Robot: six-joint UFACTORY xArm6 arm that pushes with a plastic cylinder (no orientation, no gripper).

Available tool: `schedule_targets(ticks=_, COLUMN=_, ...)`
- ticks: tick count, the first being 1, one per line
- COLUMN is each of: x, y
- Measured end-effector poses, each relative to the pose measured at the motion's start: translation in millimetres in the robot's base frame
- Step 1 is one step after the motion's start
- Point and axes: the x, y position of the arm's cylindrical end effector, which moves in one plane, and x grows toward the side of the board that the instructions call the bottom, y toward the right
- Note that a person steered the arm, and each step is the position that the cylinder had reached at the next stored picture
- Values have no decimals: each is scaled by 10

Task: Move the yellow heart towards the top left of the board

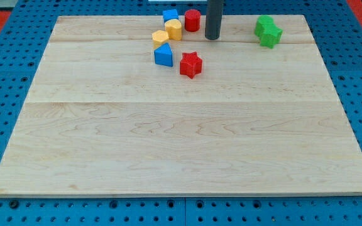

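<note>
Two yellow blocks sit close together near the view's top, left of centre. The upper one (173, 29) has a rounded outline and looks like the yellow heart. The lower one (161, 37) looks like a hexagon. My dark rod comes down from the view's top edge, and my tip (212, 38) rests on the board to the right of the yellow heart. The red cylinder (192, 20) stands between them. My tip touches no block.
A blue cube (170, 15) sits just above the yellow heart. A blue triangular block (163, 55) and a red star (191, 64) lie below the cluster. Two green blocks (264, 25) (271, 36) sit at the top right. The wooden board's (181, 138) top edge is close behind.
</note>
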Motion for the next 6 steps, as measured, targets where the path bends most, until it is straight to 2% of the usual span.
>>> schedule_targets(ticks=1, x=-144, y=-165)
schedule_targets(ticks=3, x=-144, y=-660)
schedule_targets(ticks=6, x=17, y=-1573)
